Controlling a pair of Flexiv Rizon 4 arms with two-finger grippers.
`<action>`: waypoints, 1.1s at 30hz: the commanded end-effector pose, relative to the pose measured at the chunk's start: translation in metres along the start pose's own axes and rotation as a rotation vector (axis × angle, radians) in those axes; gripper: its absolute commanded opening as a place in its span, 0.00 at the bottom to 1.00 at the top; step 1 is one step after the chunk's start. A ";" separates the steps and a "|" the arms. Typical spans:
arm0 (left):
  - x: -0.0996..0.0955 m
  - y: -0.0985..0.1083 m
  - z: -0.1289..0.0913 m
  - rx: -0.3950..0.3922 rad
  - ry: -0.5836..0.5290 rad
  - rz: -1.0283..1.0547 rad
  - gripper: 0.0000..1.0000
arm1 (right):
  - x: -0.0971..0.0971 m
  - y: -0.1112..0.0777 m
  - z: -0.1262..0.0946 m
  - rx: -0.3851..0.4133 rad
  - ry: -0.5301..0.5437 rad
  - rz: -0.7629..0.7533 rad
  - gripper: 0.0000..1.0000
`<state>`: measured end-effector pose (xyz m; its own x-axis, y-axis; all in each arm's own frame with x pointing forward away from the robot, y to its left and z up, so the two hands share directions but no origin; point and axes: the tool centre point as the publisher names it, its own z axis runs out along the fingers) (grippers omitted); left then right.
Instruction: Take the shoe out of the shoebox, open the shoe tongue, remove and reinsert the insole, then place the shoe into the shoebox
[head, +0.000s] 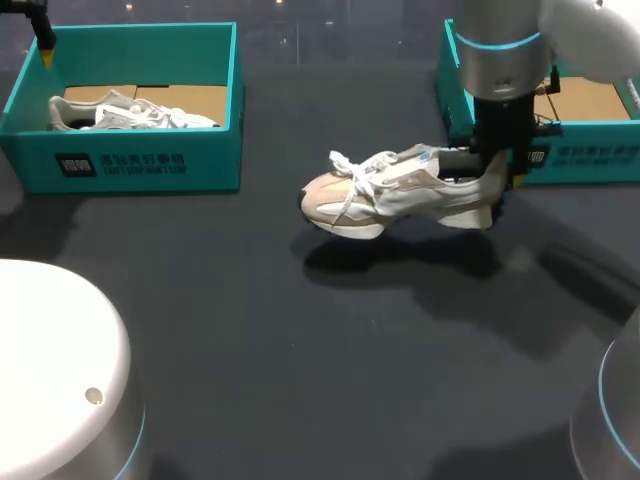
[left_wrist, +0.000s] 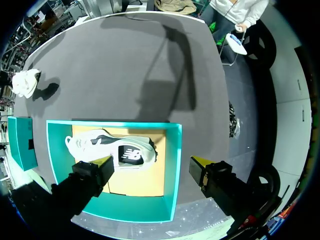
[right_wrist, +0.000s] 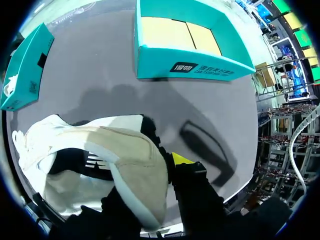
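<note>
Yellow fingertips (right_wrist: 183, 159) of the right gripper (head: 493, 172) pinch the heel of a beige-and-white lace-up sneaker (head: 395, 188). One finger sits outside the heel and the other reaches into the shoe's opening, so the jaws are closed on it. The sneaker hangs clear of the black table (head: 300, 350), toe toward my left, with its shadow beneath. A black logo mark shows on its side in the right wrist view. Just behind it stands a teal cardboard shoebox (head: 590, 165) with a brown cardboard floor showing inside and, on its front wall, a dark label beside dark print. The left gripper (left_wrist: 150, 164) hovers over a second teal shoebox (head: 130, 165) at the table's far left, its jaws spread wide and touching nothing. That box bears the same dark label and dark print. Inside it a grey-and-white sneaker (left_wrist: 110, 147) lies on its side on brown cardboard, with a dark patch carrying a white logo near its heel.
</note>
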<state>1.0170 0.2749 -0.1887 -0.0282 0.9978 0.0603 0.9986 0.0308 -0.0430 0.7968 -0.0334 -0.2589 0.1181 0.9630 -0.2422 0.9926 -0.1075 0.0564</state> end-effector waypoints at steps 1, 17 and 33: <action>0.000 -0.001 0.000 -0.003 0.001 0.001 1.00 | 0.005 0.006 0.002 0.011 -0.006 0.000 0.00; 0.000 -0.001 0.000 -0.003 0.001 0.001 1.00 | 0.034 -0.054 0.035 0.099 -0.010 0.061 0.00; 0.000 -0.001 0.000 -0.003 0.001 0.001 1.00 | 0.070 -0.094 0.061 0.112 0.001 0.029 0.00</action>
<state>1.0170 0.2749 -0.1887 -0.0281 0.9978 0.0603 0.9986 0.0307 -0.0430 0.7122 0.0209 -0.3345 0.1462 0.9618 -0.2316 0.9862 -0.1601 -0.0425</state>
